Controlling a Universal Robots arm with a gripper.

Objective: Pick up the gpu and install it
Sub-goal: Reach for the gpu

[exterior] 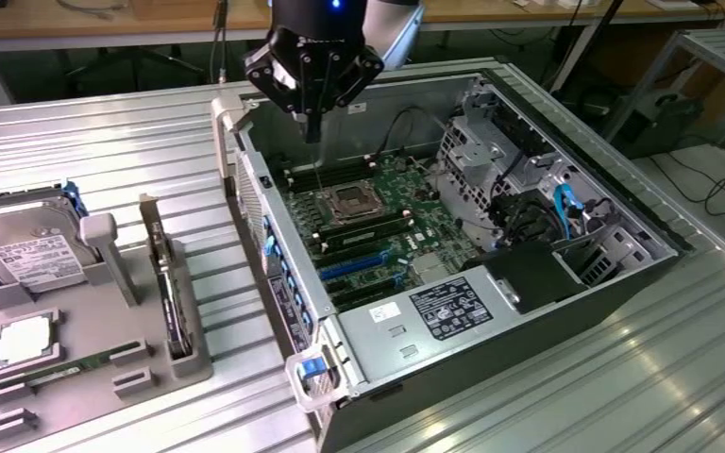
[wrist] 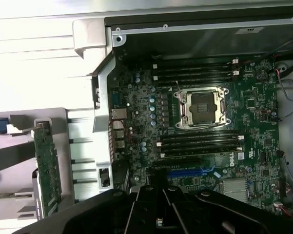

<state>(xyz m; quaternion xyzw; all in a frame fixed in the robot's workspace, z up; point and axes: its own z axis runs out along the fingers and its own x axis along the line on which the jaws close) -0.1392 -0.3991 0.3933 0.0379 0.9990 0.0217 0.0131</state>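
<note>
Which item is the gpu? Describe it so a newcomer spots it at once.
Left of the open computer case in the exterior view sits a grey rack. The gpu stands on edge along the rack's side nearest the case. It is a thin dark slab, unlike the white-labelled hard drive or the flat green memory stick.

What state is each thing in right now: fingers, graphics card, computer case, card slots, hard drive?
Fingers, shut, holding nothing, above the open case.
Graphics card, standing on edge in the grey rack, untouched.
Computer case, lying on its side, side panel off.
Blue card slots, empty.
Hard drive, resting in the rack.
</note>
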